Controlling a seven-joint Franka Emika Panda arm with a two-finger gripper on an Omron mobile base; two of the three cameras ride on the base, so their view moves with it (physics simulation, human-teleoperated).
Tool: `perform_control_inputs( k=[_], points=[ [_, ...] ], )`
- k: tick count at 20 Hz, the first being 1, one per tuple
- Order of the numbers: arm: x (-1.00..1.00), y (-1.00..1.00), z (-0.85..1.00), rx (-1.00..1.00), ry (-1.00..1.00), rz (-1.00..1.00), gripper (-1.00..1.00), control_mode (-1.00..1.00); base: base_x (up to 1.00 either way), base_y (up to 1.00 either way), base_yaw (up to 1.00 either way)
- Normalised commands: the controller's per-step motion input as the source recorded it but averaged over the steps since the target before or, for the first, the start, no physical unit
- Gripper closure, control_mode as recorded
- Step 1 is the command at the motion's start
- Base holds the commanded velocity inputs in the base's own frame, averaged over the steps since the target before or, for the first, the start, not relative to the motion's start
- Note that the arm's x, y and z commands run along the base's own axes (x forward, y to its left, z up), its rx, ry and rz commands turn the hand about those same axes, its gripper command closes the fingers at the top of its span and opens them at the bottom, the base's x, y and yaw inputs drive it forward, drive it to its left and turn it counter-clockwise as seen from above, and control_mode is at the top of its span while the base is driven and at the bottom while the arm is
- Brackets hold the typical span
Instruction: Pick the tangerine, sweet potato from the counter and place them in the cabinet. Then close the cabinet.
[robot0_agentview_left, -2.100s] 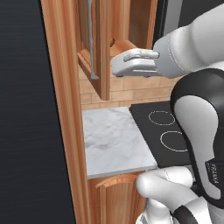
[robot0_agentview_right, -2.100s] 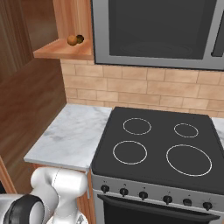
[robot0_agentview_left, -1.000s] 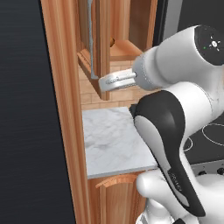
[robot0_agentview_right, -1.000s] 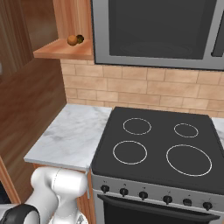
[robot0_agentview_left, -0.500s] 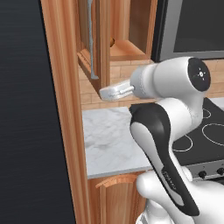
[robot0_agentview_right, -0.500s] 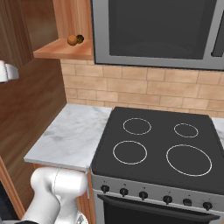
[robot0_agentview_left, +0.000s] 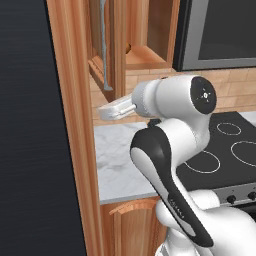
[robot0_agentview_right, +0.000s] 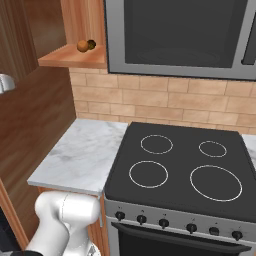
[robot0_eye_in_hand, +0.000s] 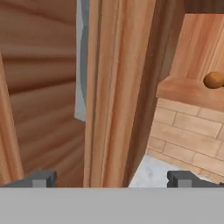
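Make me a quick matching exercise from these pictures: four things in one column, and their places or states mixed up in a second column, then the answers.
1. tangerine
2. cabinet door
3. gripper
4. counter

A. swung open
B. bare marble beside the stovetop
C. on the cabinet shelf, next to the sweet potato
D. jaws wide, holding nothing, facing the door's edge

Pairs: 1-C, 2-A, 3-D, 4-B

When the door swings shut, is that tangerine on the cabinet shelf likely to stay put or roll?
The tangerine looks round and smooth, so a jolt could probably roll it. The sweet potato sits right beside it and may block one direction. It rests toward the back of the shelf, but a gentle close still seems wiser.
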Motion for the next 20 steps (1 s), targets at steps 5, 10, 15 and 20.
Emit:
perform_control_inputs(
  k=[5,10,15,20],
  points=[
    [0.28,0.35,-0.07,-0.03,0.00,0.02,-1.00,-1.00,0.00,0.00,0.00],
    [0.40,0.30,-0.13,-0.02,0.00,0.03,-1.00,-1.00,0.00,0.00,0.00],
    [0.35,0.24,-0.09,-0.03,0.00,0.02,-1.00,-1.00,0.00,0.00,0.00],
    [0.34,0.02,0.00,-0.03,0.00,0.00,-1.00,-1.00,0.00,0.00,0.00]
  ],
)
